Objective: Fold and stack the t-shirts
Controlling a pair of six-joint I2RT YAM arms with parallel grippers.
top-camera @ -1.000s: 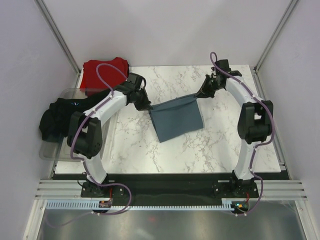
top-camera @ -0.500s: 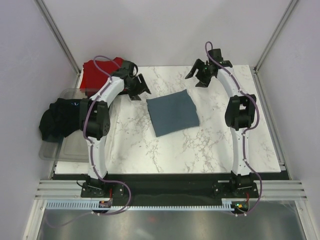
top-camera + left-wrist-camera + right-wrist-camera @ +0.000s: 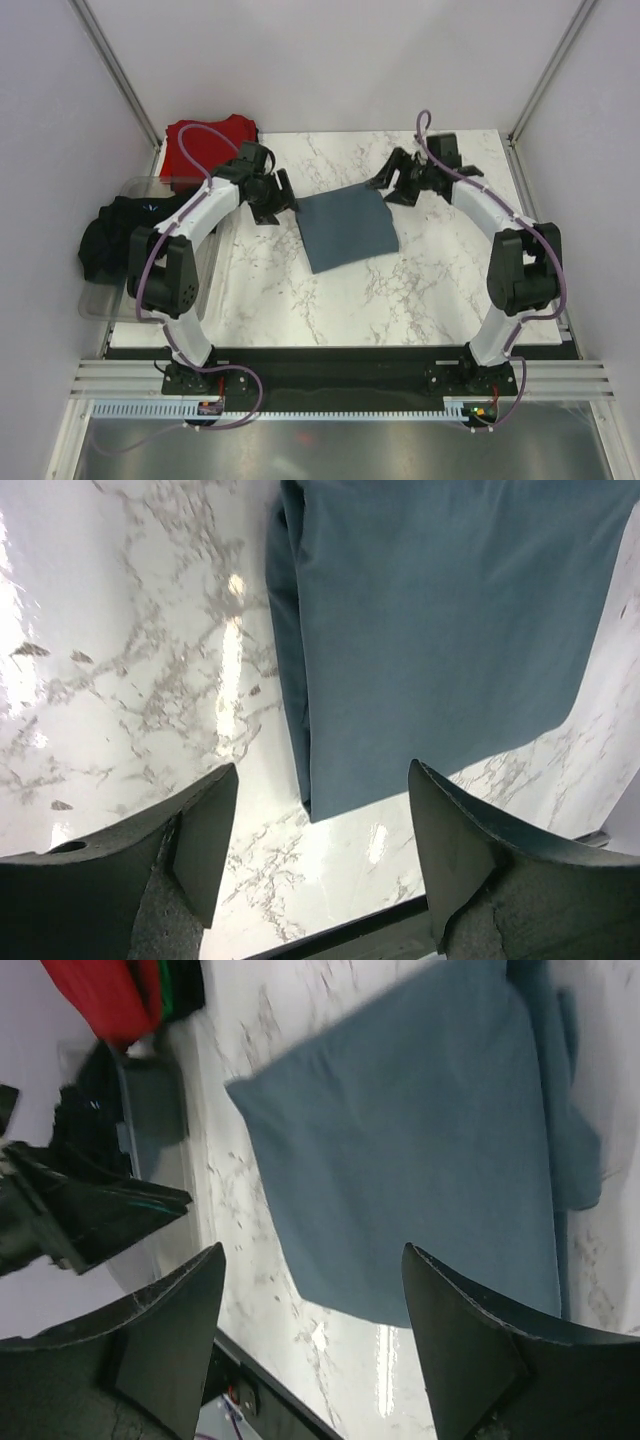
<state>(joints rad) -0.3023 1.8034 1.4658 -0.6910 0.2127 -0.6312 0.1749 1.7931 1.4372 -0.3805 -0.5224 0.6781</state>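
White, grey-veined marble-look tabletop (image 3: 430, 290), glossy under the lamps; closed in by pale lilac walls, with slim aluminium posts at 11 and 1 o'clock. At the centre, flat and folded to a rough square: the slate blue-grey cloth t-shirt (image 3: 345, 228), one corner toward 7 o'clock; layered fold edges plain along its side in the left wrist view (image 3: 440, 630). On the table's corner at 10 o'clock, the bright red cloth t-shirt (image 3: 205, 140), folded flat; at 9 o'clock, beyond the left edge, the black cloth t-shirt (image 3: 110, 235), crumpled over the clear grey plastic tray (image 3: 100, 300). Just beside the folded shirt's 10 o'clock corner, the left gripper (image 3: 278, 208), jaws spread wide, gripping nothing; near its 1 o'clock corner, the right gripper (image 3: 387, 190) — likewise wide apart and bare. Broad open marble from 3 round to 7 o'clock; a narrower strip along the far edge — between the two wrists.
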